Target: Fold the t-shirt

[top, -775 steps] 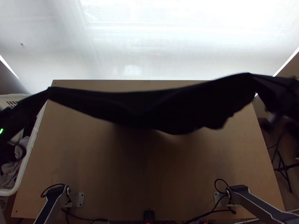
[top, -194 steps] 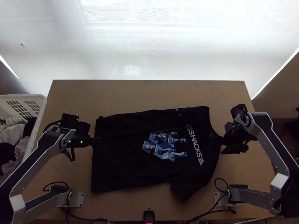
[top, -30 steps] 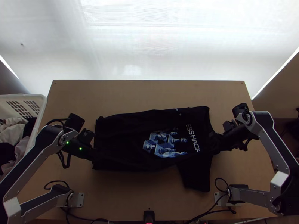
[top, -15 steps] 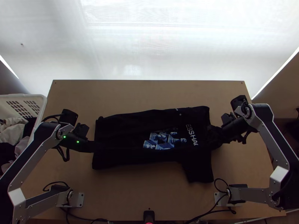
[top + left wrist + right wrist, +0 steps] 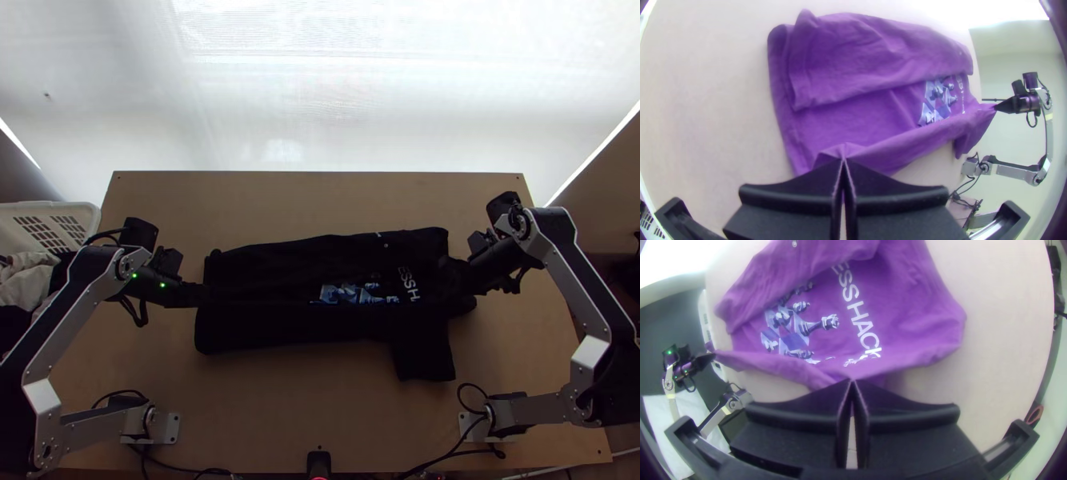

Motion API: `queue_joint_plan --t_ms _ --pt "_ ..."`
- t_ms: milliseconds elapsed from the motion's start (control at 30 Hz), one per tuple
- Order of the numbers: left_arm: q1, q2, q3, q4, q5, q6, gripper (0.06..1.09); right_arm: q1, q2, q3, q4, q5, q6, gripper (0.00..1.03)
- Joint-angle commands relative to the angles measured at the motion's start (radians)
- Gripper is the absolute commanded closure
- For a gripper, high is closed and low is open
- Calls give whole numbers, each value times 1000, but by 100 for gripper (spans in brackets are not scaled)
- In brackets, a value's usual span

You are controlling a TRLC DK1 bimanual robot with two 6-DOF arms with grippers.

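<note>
My left fingers (image 5: 192, 294) are closed on the t-shirt (image 5: 304, 268) at its hem end, right fingers (image 5: 470, 278) pinching its shoulder end. Raised fold runs between them, partly over the t-shirt's chess print (image 5: 344, 294). T-shirt's far side is folded in over its front; sleeve (image 5: 424, 352) droops on its near side. Table (image 5: 256, 424) under the t-shirt, white basket (image 5: 90, 213) of clothes (image 5: 30, 276) beyond its hem end.

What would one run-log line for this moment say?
shirt | far side folded in | near side raised | left gripper: pinching hem end | right gripper: pinching neck end | fold unfinished
</note>
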Motion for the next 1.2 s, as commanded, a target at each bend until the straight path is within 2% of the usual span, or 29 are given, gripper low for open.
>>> queue_joint_plan --t_ms 0,400,867,1167 --pt "27 57 27 32 -37 -13 105 -10 85 53 17 2 0 100" --pt "18 84 51 32 -45 -26 105 -2 244 150 105 8 38 100" --pt "-2 113 65 33 -71 -29 105 -5 346 168 195 100 50 100" --pt "-11 114 105 41 -74 -38 105 10 364 279 180 103 64 100"
